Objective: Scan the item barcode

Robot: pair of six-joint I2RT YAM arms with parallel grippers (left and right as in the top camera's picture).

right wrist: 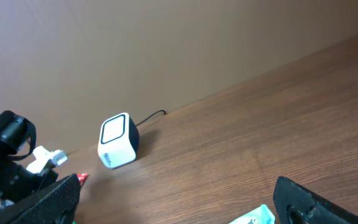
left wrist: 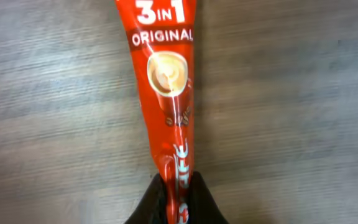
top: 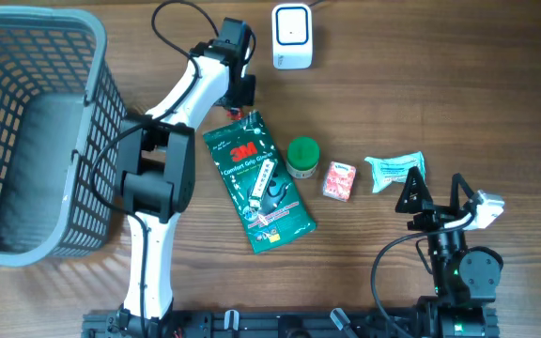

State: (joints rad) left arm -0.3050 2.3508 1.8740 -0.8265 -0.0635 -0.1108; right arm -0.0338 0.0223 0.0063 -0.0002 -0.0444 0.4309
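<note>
From overhead, the left tool [top: 239,101] sits between the white scanner [top: 291,36] and the green 3M pack [top: 256,178], while the right tool [top: 435,191] hangs released near the teal packet [top: 394,171]. The left wrist view shows the tool clenched on one end of the red coffee sachet [left wrist: 166,81], tabletop [left wrist: 291,93] behind it. The right wrist view shows spread, empty fingers [right wrist: 55,199] and the scanner beyond
</note>
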